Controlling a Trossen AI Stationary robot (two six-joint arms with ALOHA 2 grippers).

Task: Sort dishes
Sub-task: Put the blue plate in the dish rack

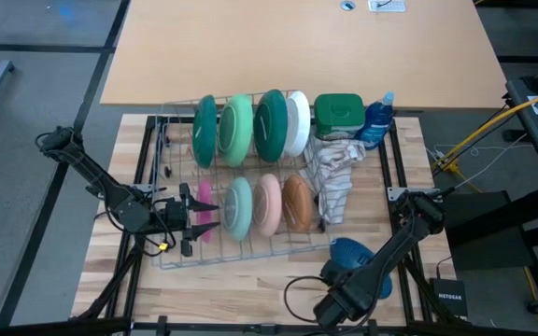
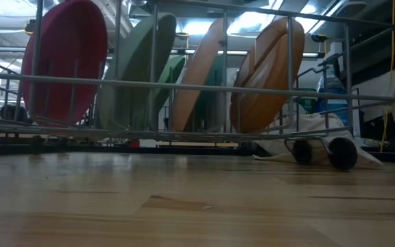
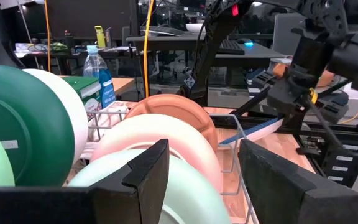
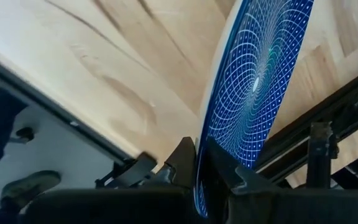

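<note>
A wire rack [image 1: 171,257] holds two rows of dishes standing on edge. The far row has a dark green plate [image 1: 204,131], a light green one [image 1: 236,129], a second dark green [image 1: 270,124] and a white one [image 1: 298,122]. In the near row stand magenta [image 1: 203,201], pale teal [image 1: 237,207], pink [image 1: 267,203] and brown [image 1: 297,203] plates. My left gripper [image 1: 192,220] is open and level at the rack's left end, beside the magenta plate. My right gripper [image 1: 346,273], off the rack's near right corner, is shut on a navy plate [image 1: 353,252]. My right gripper pinches the navy plate's rim [image 4: 202,149] between its two fingers [image 4: 182,163], one on each face. The fingers come from above, pointing steeply down. The plate stands on edge, slanted, with its patterned face [image 4: 260,81] showing. It hangs above the wood [image 3: 260,128].
A green square-lidded tub [image 1: 338,111] and a blue bottle [image 1: 377,119] stand at the rack's far right. A beige-and-white cloth [image 1: 334,173] lies over the rack's right end. Bare wood [image 1: 241,289] runs along the near edge. Black frame bars [image 1: 398,159] flank the board.
</note>
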